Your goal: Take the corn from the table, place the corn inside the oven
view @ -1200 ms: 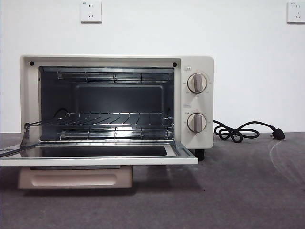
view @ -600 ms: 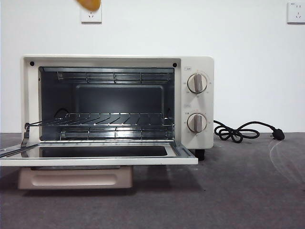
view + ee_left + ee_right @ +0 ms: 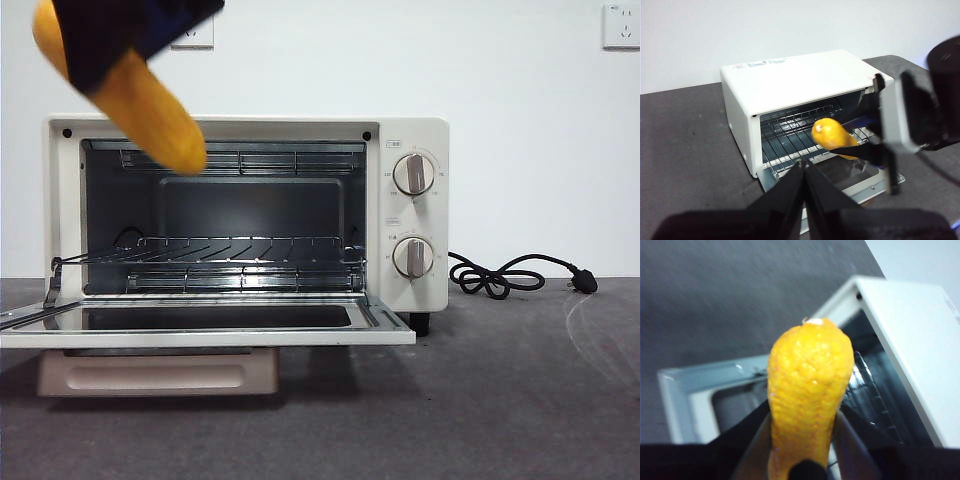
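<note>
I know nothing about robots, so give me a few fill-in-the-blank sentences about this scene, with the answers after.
1. The right gripper is shut on the ____.
2. The oven door hangs ____.
3. The rack inside the oven holds ____.
4. The left gripper holds nothing, and its jaws are ____.

Answers: corn; open; nothing; shut.
</note>
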Available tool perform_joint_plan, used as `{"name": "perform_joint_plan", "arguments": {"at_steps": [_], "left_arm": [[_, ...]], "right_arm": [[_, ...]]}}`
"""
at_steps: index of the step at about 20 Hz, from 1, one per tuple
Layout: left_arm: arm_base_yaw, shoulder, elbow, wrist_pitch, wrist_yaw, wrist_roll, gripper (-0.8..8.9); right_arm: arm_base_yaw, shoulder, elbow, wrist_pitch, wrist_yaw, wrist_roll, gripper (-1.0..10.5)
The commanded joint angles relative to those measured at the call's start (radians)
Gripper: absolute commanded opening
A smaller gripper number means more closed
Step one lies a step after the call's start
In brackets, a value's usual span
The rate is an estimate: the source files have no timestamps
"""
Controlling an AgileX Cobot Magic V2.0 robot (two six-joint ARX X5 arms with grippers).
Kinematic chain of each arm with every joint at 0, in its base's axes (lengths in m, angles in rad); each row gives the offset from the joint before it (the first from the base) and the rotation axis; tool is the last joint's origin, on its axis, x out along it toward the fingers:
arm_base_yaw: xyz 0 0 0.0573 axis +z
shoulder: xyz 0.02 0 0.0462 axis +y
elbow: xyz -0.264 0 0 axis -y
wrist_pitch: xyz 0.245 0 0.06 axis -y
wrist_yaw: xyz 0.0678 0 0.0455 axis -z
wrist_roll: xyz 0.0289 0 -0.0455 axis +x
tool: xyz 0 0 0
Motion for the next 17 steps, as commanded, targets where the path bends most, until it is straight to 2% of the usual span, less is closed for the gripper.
{"name": "perform_joint_plan", "arguments": {"at_steps": [1,4,8,13,17], "left_arm": [[-0.003,-0.005,-0.008,0.002,-0.003,-0.012,-0.05],[-0.003,-0.005,-0.008,0.002,-0.003,-0.012,-0.05],[-0.003,-0.005,-0.008,0.001,-0.003,-0.011,-0.06],[-0.003,-0.005,-0.008,0.001,-0.003,-0.010,-0.06],[-0.003,-0.005,-0.008,0.000,-0.004,-0.010,-0.06]], "right_arm": [[-0.003,0.053,0.001,0.046,0.070,-0.068,-0.1],[-0.015,0.100,0.001,0.094,0.128,-0.122,-0.1],[-0.034,0.147,0.001,0.143,0.146,-0.173,-0.1],[-0.064,0.205,0.001,0.239,0.212,-0.244,-0.1],[-0.091,0.240,0.001,0.287,0.236,-0.276,-0.1]]}}
